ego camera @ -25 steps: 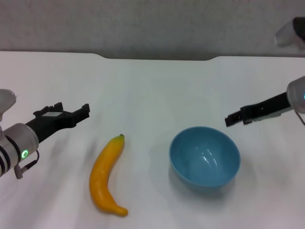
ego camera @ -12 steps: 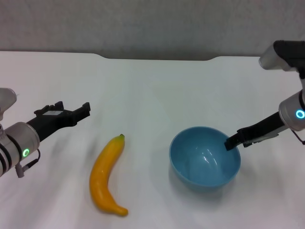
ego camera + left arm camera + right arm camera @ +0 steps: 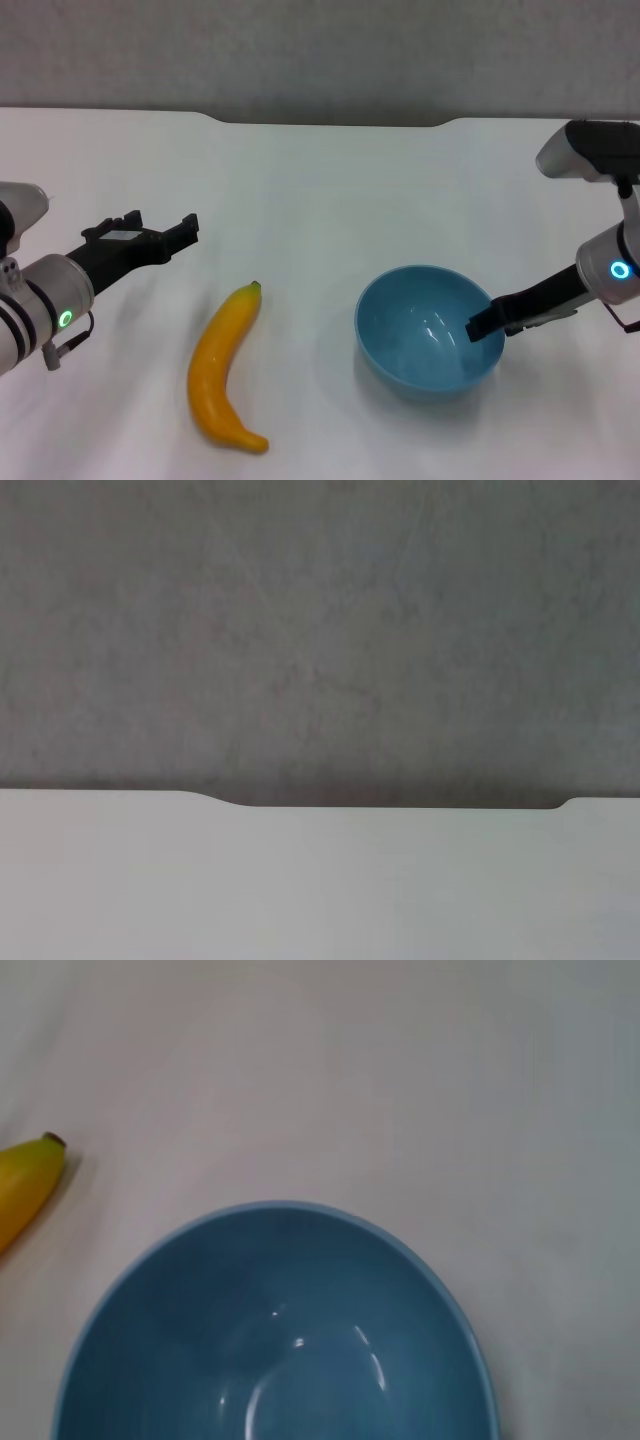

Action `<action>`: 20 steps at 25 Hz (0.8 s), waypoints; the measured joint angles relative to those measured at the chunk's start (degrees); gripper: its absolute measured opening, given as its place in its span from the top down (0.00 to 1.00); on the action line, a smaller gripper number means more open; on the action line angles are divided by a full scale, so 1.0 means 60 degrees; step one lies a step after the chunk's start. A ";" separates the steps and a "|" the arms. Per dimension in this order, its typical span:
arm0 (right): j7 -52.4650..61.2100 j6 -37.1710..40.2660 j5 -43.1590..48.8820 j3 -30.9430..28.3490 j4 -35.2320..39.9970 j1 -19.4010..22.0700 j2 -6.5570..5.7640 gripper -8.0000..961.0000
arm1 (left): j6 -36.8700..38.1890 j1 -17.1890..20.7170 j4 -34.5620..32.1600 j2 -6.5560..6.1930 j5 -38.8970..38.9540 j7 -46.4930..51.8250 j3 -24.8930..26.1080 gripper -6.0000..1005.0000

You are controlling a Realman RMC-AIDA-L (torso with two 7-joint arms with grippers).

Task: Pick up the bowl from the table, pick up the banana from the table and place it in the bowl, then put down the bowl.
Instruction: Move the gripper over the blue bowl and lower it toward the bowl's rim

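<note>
The light-blue bowl stands upright and empty on the white table, right of centre. My right gripper is at the bowl's right rim, its tip over the edge. The right wrist view looks down into the bowl, with the banana's stem end at the side. The yellow banana lies on the table left of the bowl, stem end pointing away from me. My left gripper is open and empty, hovering up and to the left of the banana.
The table's dark notched far edge runs along the back, also seen in the left wrist view. A grey wall lies behind it. Bare tabletop surrounds the bowl and banana.
My right gripper has come down and toward me from beyond the bowl's right rim onto that rim. My left gripper has edged slightly forward and right. Bowl and banana have not moved.
</note>
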State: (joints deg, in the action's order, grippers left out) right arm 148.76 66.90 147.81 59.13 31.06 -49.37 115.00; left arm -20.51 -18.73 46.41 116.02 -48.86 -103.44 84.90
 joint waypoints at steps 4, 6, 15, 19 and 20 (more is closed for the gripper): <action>-0.0161 -0.0274 -0.0001 0.0017 -0.0253 0.0000 0.0005 0.39 | 0.0006 -0.0001 -0.0012 0.0000 0.0000 -0.0014 0.0013 0.12; -0.0194 -0.0404 -0.0001 0.0017 -0.0320 0.0000 0.0007 0.40 | 0.0006 -0.0001 -0.0016 0.0000 0.0000 -0.0016 0.0014 0.12; -0.0902 -0.0672 -0.0810 0.0018 -0.0355 0.0134 0.0023 0.40 | -0.0001 -0.0013 -0.0049 0.0016 0.0000 -0.0030 0.0088 0.12; -0.0971 -0.0757 -0.0930 0.0018 -0.0443 0.0142 0.0023 0.40 | -0.0006 -0.0023 -0.0049 0.0025 0.0000 -0.0031 0.0095 0.12; -0.0972 -0.0760 -0.0956 0.0019 -0.0474 0.0142 0.0023 0.40 | -0.0003 -0.0030 -0.0049 0.0026 0.0000 -0.0031 0.0109 0.12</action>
State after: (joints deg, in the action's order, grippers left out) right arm 142.93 62.34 142.07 59.24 28.21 -48.52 115.14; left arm -20.52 -18.90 46.12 116.18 -48.86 -103.62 85.55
